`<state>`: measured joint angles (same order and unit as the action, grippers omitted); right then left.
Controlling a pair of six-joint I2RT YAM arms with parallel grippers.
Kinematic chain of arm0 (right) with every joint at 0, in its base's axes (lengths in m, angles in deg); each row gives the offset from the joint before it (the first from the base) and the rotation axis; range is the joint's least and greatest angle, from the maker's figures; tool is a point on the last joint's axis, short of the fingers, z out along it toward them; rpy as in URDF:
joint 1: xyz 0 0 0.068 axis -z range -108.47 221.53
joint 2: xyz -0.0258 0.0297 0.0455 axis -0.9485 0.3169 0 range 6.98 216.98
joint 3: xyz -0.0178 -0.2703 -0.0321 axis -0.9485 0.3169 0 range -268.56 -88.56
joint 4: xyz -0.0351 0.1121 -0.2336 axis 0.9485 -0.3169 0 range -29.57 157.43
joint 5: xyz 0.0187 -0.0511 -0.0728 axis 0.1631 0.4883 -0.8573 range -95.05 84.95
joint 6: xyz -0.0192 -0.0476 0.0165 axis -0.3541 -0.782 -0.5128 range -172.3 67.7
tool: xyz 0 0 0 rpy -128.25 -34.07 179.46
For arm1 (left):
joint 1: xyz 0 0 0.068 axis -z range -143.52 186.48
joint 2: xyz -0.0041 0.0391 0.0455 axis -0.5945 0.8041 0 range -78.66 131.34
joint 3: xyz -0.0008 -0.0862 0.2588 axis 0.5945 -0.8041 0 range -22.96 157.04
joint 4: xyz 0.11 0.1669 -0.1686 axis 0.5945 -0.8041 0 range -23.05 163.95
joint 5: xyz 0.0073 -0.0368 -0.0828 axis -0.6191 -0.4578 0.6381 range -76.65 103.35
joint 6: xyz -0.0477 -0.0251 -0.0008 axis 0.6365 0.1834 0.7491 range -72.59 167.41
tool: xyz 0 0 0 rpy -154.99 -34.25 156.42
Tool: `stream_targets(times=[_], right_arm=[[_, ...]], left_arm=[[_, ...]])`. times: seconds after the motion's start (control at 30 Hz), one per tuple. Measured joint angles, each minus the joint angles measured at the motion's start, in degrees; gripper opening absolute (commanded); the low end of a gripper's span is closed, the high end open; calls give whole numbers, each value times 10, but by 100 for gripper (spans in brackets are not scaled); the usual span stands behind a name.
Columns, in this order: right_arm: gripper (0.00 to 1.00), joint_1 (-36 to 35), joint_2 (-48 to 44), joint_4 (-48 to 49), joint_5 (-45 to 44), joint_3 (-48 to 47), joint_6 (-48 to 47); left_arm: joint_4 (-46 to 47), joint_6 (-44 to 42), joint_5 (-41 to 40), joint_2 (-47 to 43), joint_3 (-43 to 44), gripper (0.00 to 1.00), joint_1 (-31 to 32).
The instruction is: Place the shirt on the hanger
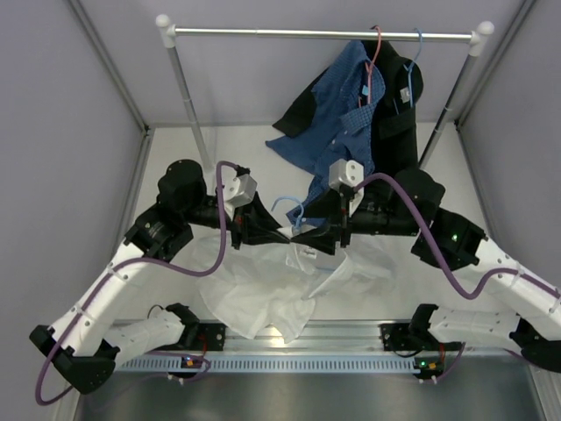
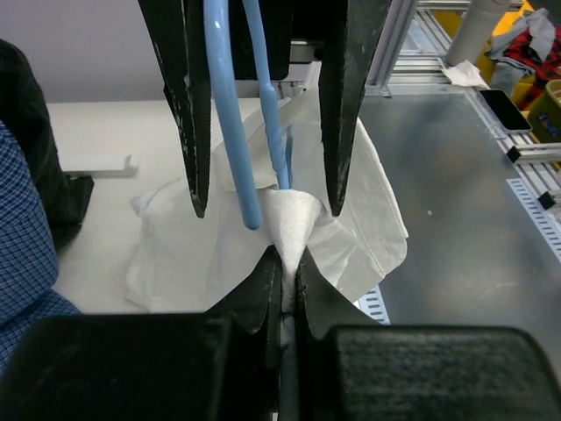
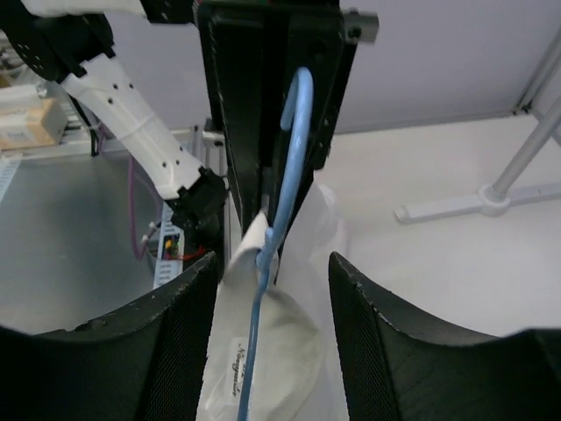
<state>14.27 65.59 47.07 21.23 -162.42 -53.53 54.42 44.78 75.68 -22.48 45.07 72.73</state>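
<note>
Pinching with the left gripper [image 2: 287,260], fingers pressed tightly together on a small raised peak of the white shirt [image 2: 175,250]. Holding that peak up well above the table. Leaving the remainder of the shirt hanging down over the pale table [image 1: 254,167], spreading from the grippers back toward the arm bases at the near edge.

Meeting the right gripper [image 3: 273,263] almost tip to tip over the middle of the table. Showing the right fingers [image 2: 188,132] standing well apart, one on each side of the hanger [image 2: 221,105], clamping nothing.

Placing the thin light-blue hanger between the two grippers, its curved hook passing through the gap between the spread right fingers. Bringing one strand of the wire down to the pinched peak of cloth, right at the left fingertips. Leaving it impossible to tell whether the left fingers are trapping the wire along with the fabric. Trailing a thinner length of blue wire across the white cloth beside a small sewn label [image 3: 237,368].

Showing, at the back, a metal rail [image 1: 289,33] carrying a blue checked shirt [image 1: 337,105] on a red hanger [image 1: 375,53] and a black garment [image 1: 399,118] on a blue hanger [image 1: 417,48].
</note>
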Motion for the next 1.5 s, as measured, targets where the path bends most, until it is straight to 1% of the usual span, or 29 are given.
stream_targets(times=[0.13,0.23,0.27,0.37,0.47,0.5,0.53,0.57,0.6,0.63,0.77,0.83,0.9,1.0,1.1,1.2,1.3,1.4,1.43,1.5], right_arm=[[48,0,-14,42,22,7,4],[38,0,-15,70,36,7,5],[27,0,-13,75,39,7,7],[0,0,-6,90,43,7,12],[0,0,0,99,47,8,23],[0,0,0,102,47,8,23],[0,1,-1,106,45,11,24],[0,1,-3,109,40,12,24],[0,0,-5,111,33,15,24],[0,0,-9,111,21,19,23],[0,0,-38,108,-41,38,21],[0,1,-58,105,-71,45,12],[0,1,-83,99,-102,49,3],[0,1,-119,96,-144,48,-8],[0,1,-143,92,-173,48,-18],[0,1,-160,75,-191,39,-25],[0,1,-165,52,-195,17,-28],[0,1,-167,35,-193,-9,-28],[0,1,-169,30,-190,-17,-27],[0,1,-174,23,-187,-28,-26]], left_arm=[[3,2,24,14,0,0,0],[5,6,30,20,0,0,1],[5,6,31,22,0,0,1],[7,9,35,22,0,0,2],[7,10,32,21,0,0,3],[8,11,29,20,0,10,3],[8,11,23,17,0,44,3],[8,9,10,13,0,58,3],[10,11,-9,9,0,84,4],[12,10,-28,3,1,98,4],[8,10,-156,-44,1,98,4],[6,10,-245,-92,-9,98,4],[9,11,-322,-156,-33,98,4],[10,18,-423,-266,-93,98,4],[16,39,-502,-326,-138,98,5],[17,60,-569,-323,-187,98,5],[18,73,-608,-277,-220,98,5],[42,80,-624,-215,-228,93,5],[59,84,-625,-193,-228,90,5],[90,90,-626,-150,-227,87,5]])
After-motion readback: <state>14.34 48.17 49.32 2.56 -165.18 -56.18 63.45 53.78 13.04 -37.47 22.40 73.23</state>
